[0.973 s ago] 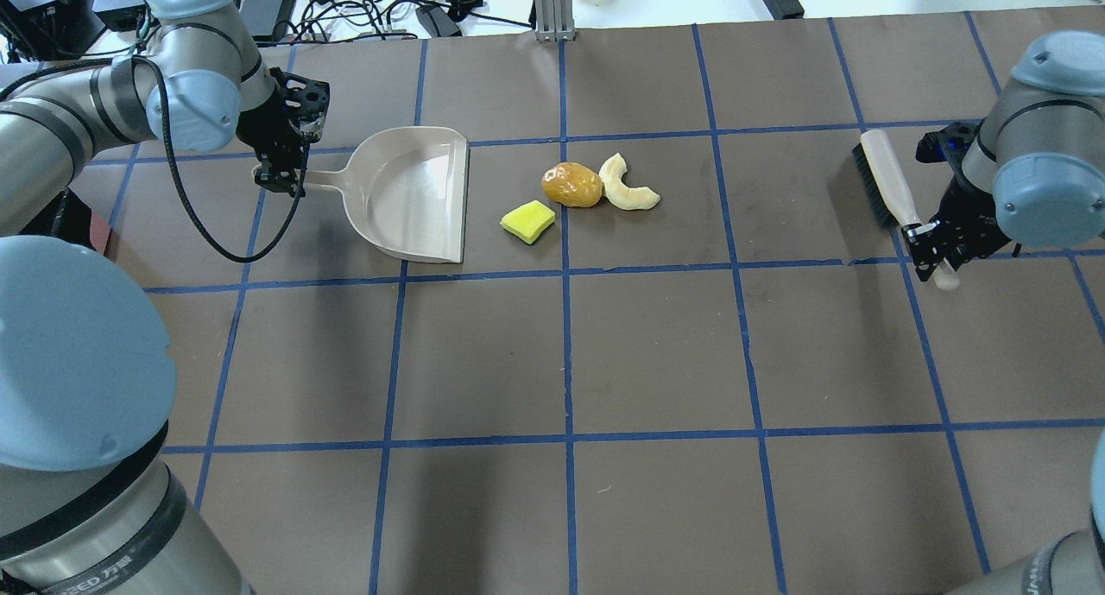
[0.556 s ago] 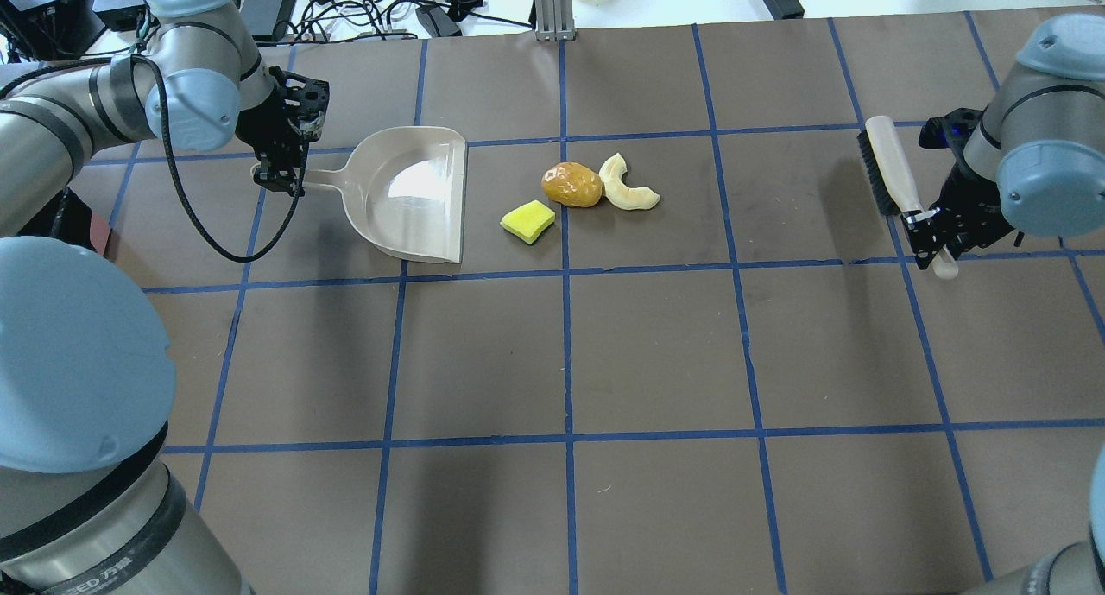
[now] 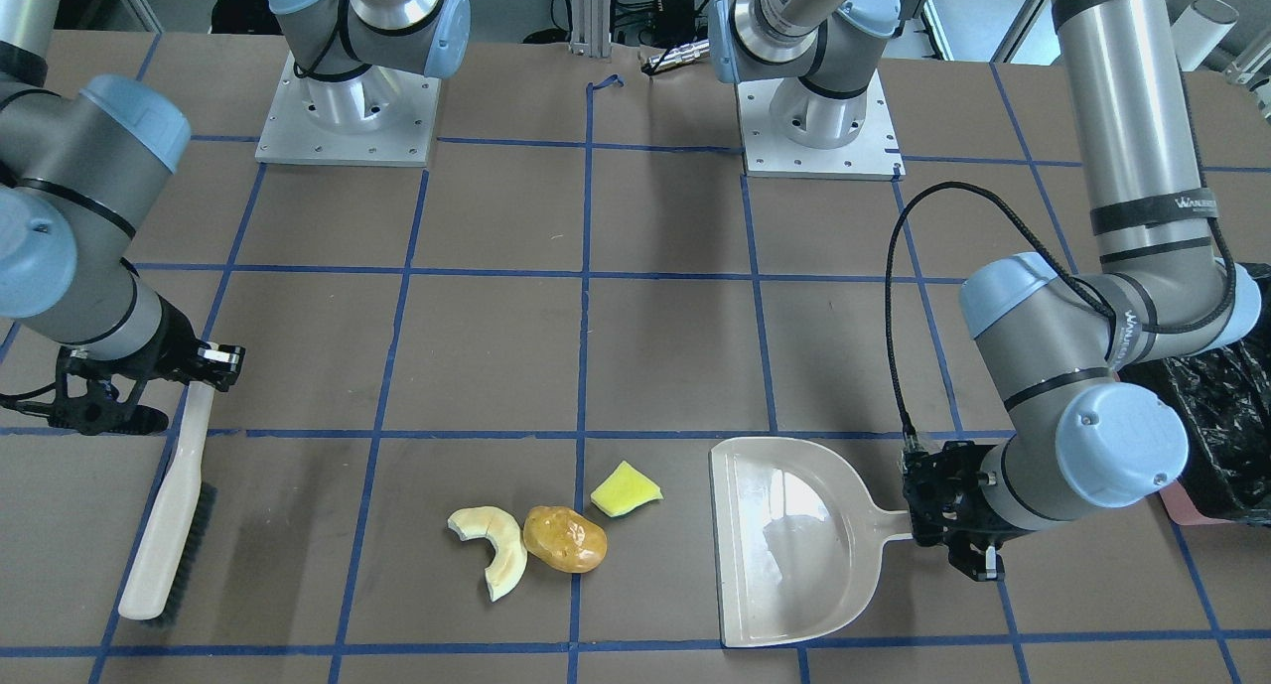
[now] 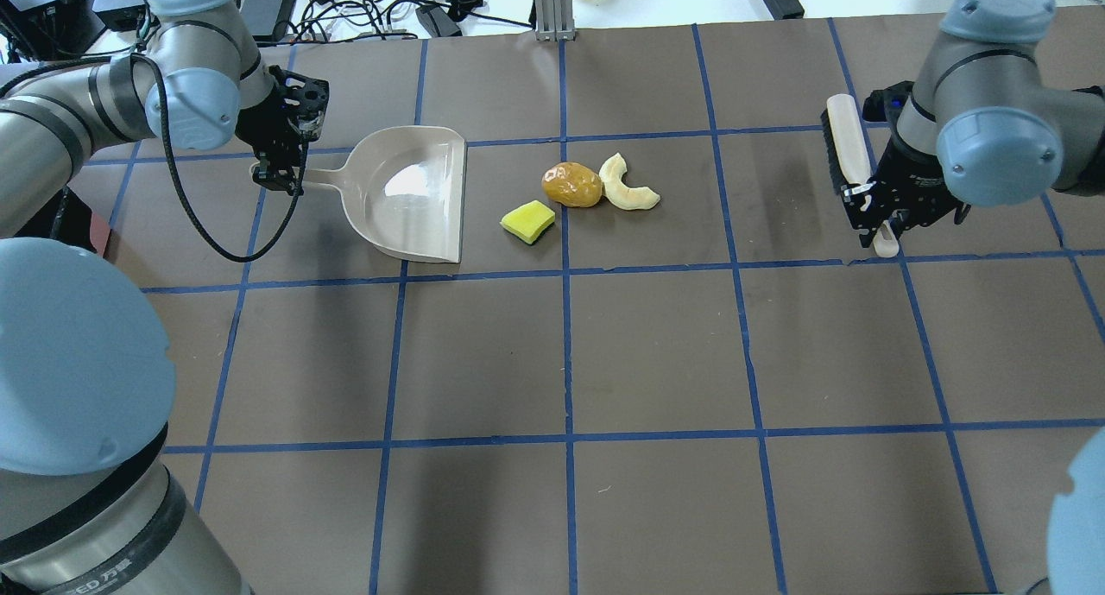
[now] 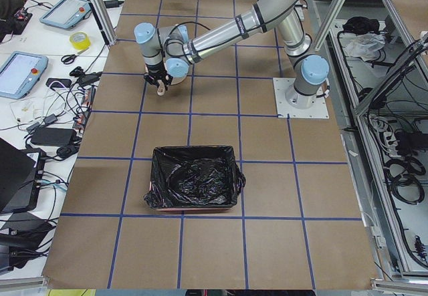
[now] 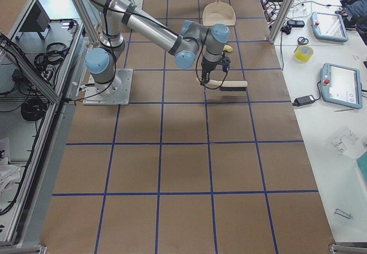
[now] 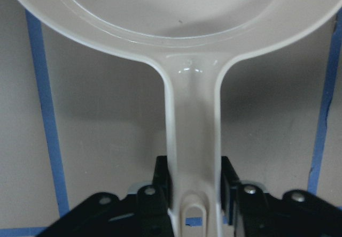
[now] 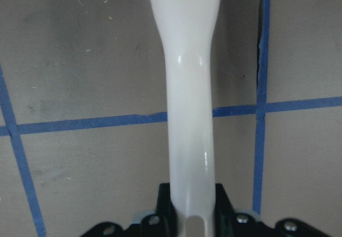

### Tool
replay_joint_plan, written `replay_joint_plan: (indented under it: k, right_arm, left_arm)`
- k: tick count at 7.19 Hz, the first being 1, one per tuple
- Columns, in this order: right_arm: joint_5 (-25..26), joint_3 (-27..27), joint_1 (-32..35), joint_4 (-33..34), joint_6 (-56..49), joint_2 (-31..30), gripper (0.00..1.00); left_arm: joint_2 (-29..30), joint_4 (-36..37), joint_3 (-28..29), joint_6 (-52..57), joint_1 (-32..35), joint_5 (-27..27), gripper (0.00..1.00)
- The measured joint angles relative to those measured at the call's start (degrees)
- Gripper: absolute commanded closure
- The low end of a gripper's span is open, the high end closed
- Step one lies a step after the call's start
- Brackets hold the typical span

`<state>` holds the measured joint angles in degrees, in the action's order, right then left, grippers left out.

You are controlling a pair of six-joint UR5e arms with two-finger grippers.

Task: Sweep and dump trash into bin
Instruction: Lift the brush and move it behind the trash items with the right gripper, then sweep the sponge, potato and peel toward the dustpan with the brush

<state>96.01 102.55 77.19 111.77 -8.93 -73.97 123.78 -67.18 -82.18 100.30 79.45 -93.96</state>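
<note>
Brown-papered table [image 4: 656,353]: sponge wedge [image 4: 527,222], glossy lump [image 4: 571,185] and rind slice [image 4: 627,186] lie clustered just off the open lip of the dustpan [image 4: 414,193], well apart from the brush [image 4: 848,150]; bin [image 5: 194,152] stands toward the table's left end. Judged light and loose, lump apt to roll, wedge soft: pieces to be pushed by bristles, not pinched. Left gripper [image 4: 278,176] clamped on the dustpan handle, right gripper [image 4: 876,215] on the brush handle's end.

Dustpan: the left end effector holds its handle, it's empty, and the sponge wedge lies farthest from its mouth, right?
No. The overhead exterior view shows the sponge wedge nearest the mouth of the dustpan, not farthest. The left end effector does hold its handle, and it's empty.
</note>
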Motion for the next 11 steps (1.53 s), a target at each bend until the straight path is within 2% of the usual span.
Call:
replay_joint_plan:
  k: [3,7,9,11]
  right_arm:
    - [0.6,-2.6,8.4,0.3,9.2,2.8,0.95]
    - [1.2,-6.4,19.6,-0.7,22.9,6.7,0.99]
    - [1.2,-6.7,21.9,-2.8,27.7,6.7,1.0]
    - [-2.0,-6.8,22.7,-3.3,31.7,6.9,1.0]
  left_arm:
    - [0.0,-0.8,0.4,-0.3,0.0,-0.4,1.0]
    - [0.0,-1.3,0.8,-2.6,2.8,-4.2,1.0]
    - [0.1,-1.3,0.9,-2.7,3.0,-4.3,1.0]
    - [0.1,-1.3,0.9,-2.7,2.9,-4.1,1.0]
